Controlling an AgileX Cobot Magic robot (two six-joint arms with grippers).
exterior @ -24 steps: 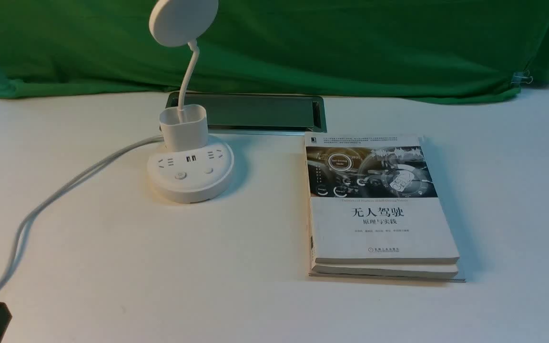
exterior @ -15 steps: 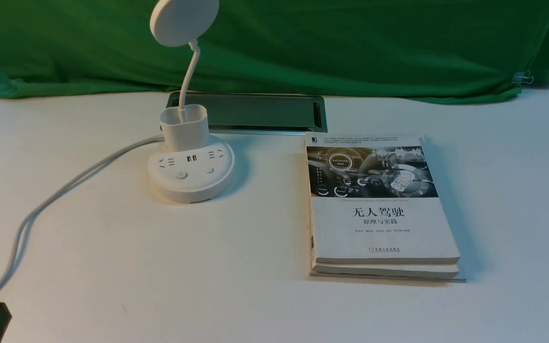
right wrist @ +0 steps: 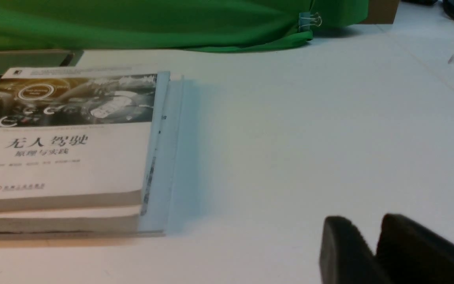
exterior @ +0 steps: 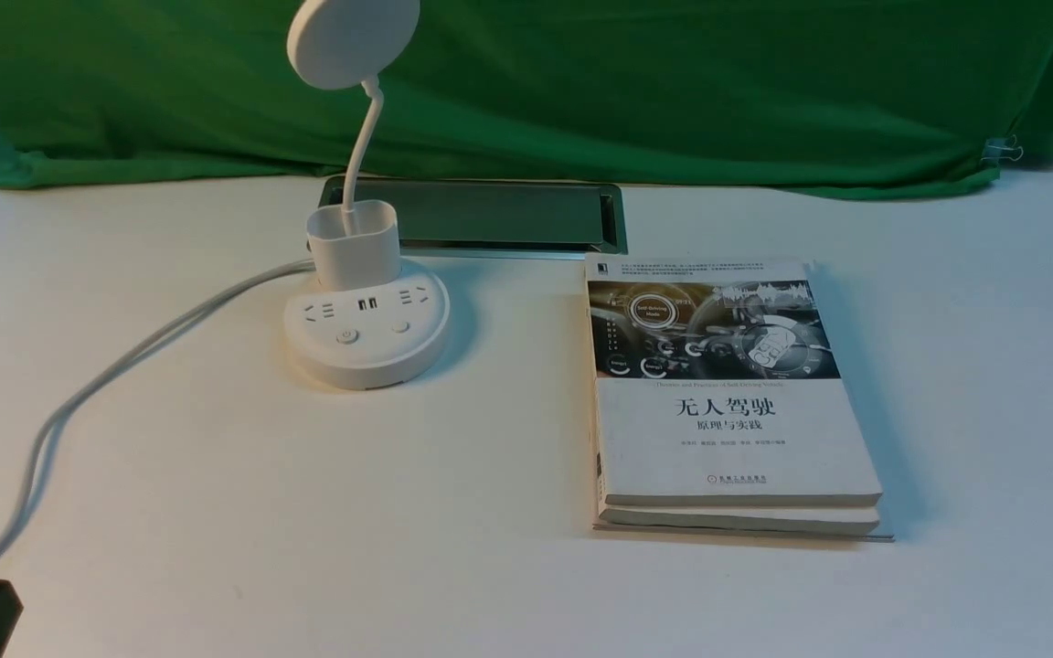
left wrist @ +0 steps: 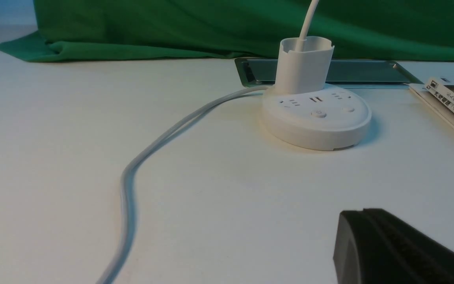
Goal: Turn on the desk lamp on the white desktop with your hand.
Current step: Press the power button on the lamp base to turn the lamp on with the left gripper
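In the front view, nothing visibly shifts; your white disc-headed lamp point(exterior: 353, 46) stands left, beyond reach, apparently unpressed. In the left wrist view, your black left gripper point(left wrist: 363, 211) is clenched, empty. In the right wrist view, your dark right gripper point(right wrist: 365, 228) is slightly parted, empty.

Green cloth point(exterior: 581, 91) behind, bluish light

We see a plain white plastic lamp with a round head point(exterior: 353, 41) — its cord point(exterior: 111, 366) is grey. We see a smooth white tabletop point(exterior: 307, 512) and a plain green cloth point(exterior: 581, 91). We see a flat rectangular paper book point(exterior: 737, 439) — white, with black letters and a dark picture with white rings.
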